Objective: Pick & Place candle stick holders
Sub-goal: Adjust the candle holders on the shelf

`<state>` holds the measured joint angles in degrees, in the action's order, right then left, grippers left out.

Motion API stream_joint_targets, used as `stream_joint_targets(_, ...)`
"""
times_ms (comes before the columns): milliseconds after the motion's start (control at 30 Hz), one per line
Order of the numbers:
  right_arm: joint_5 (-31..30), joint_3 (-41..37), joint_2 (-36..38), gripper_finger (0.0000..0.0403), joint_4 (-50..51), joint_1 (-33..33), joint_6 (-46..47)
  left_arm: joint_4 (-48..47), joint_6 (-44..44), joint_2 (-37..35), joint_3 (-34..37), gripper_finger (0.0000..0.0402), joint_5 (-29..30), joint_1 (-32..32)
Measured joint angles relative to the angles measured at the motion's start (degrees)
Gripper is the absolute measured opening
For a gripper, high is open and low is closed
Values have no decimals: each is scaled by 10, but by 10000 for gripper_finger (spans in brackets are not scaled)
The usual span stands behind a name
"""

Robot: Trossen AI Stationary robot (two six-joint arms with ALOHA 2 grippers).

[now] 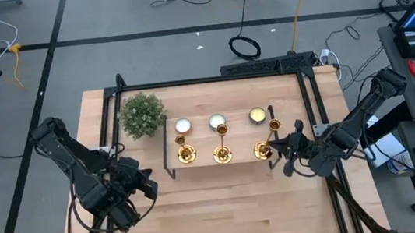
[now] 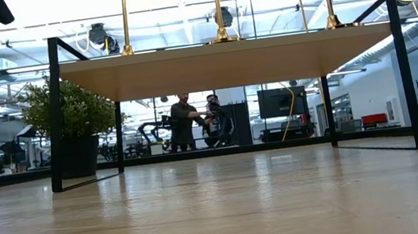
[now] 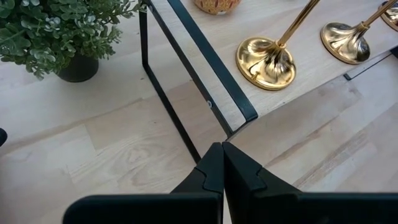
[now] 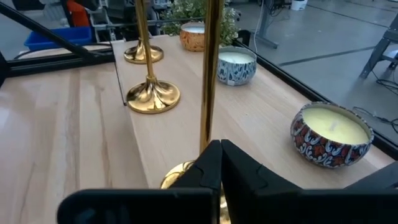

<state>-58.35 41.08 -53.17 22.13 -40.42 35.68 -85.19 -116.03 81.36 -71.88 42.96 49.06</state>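
Brass is what I'm after: three candle stick holders stand upright in a row along the near edge of a low wooden riser shelf [image 1: 241, 132] with a black metal frame — left holder [image 1: 186, 153], middle holder [image 1: 222, 151], right holder [image 1: 263, 149]. Behind them on the same shelf sit three candles in tins [image 1: 217, 121], and a potted green plant [image 1: 143, 114] stands on the table off the shelf's left end. My right gripper [image 1: 284, 155] has its fingers pressed together, holding nothing, and it hangs just beside the right holder, on that holder's outer side. In the right wrist view the stem [image 4: 211, 74] rises straight up directly ahead of the closed fingertips, with the flared base [image 4: 177, 177] showing just past them. That is the relation the next move turns on, as I judge it: the holder's long axis is vertical, so the jaws must open and close across the thin stem from the side. My left gripper [image 1: 146, 184] is also closed and empty — it waits over the bare table well short of the shelf's left front corner, so the left holder [image 3: 268, 61] lies ahead of it. The right arm is plainly the nearer to a holder.
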Motion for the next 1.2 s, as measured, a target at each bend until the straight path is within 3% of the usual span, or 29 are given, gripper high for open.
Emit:
stream_joint_targets(767,31,0,-2,0,-40,25,-49,0,3,0,0,0,0,0)
stream_joint_targets(1200,-14,0,-2,0,-9,25,-20,0,3,0,0,0,-5,0)
